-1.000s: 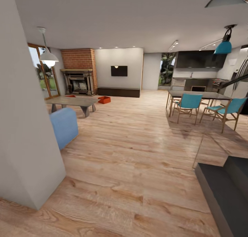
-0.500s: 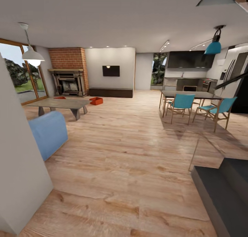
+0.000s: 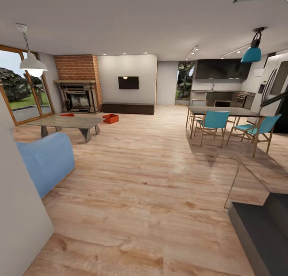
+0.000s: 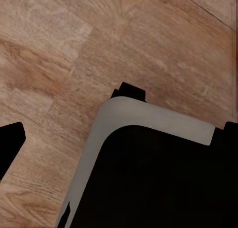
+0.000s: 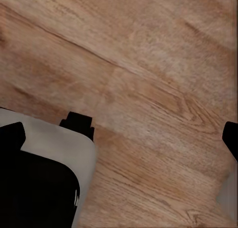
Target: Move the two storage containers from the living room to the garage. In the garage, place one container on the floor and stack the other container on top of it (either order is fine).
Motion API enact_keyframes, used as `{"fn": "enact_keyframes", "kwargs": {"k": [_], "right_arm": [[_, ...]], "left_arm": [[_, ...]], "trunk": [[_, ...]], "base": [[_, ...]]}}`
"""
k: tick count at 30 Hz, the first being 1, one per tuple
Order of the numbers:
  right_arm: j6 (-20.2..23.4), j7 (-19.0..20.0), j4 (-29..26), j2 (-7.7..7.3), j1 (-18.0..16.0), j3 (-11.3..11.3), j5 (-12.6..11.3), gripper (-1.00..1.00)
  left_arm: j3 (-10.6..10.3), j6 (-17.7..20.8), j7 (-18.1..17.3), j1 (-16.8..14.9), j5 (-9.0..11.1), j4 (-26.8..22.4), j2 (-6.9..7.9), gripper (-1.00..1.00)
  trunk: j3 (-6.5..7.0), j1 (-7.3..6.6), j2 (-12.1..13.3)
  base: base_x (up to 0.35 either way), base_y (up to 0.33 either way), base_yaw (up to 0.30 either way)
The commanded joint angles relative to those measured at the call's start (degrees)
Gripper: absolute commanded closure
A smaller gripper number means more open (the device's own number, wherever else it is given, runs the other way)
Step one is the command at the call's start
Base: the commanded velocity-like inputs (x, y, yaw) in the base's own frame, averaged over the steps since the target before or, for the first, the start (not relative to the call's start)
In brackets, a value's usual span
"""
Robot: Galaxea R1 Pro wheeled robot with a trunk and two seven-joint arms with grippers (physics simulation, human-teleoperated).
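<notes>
I look into the living room (image 3: pixel 120 156) with its light wood plank floor. One orange-red storage container (image 3: pixel 111 118) sits on the floor far ahead, just in front of the long low dark bench (image 3: pixel 128 108). A second orange-red container (image 3: pixel 67 115) shows as a thin sliver behind or on the far end of the grey coffee table (image 3: pixel 68 122); which of the two I cannot tell. Both are far from my arms. My left gripper (image 4: pixel 119 138) and right gripper (image 5: pixel 121 138) hang open over the wood floor beside my dark base, with nothing between their fingers.
A white wall corner (image 3: pixel 20 212) stands close at the left, with a blue armchair (image 3: pixel 46 162) behind it. A dining table with teal chairs (image 3: pixel 214 123) is at the right. A dark step or cabinet (image 3: pixel 260 228) sits at the lower right. The brick fireplace (image 3: pixel 78 87) and glass doors (image 3: pixel 20 91) are far left.
The whole picture has shifted: the camera has moved past the left wall corner, so more of the glass doors and the coffee table shows. The containers have stayed put.
</notes>
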Motion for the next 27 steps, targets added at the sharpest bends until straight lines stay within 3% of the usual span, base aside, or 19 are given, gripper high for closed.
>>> {"fn": "enact_keyframes", "kwargs": {"k": [1, 13, 27], "right_arm": [[-0.4, 0.2, 0.2, 0.02, -0.1, 0.5, -0.6, -1.00], [-0.2, 0.2, 0.2, 0.06, -0.1, 0.5, -0.6, -1.00], [-0.3, 0.3, 0.2, -0.02, -0.1, 0.5, -0.4, -1.00]], "left_arm": [[0.3, 0.4, 0.0, 0.0, 0.2, -0.1, -0.01, -1.00], [0.3, 0.3, 0.0, 0.0, 0.2, -0.1, -0.04, -1.00], [0.3, 0.3, 0.0, 0.0, 0.2, -0.1, 0.03, -1.00]], "trunk": [[-0.06, 0.03, 0.0], [-0.06, 0.03, 0.0], [-0.06, 0.03, 0.0]], "base": [[0.323, 0.000, 0.000], [0.323, 0.000, -0.106], [0.323, 0.000, -0.010]]}}
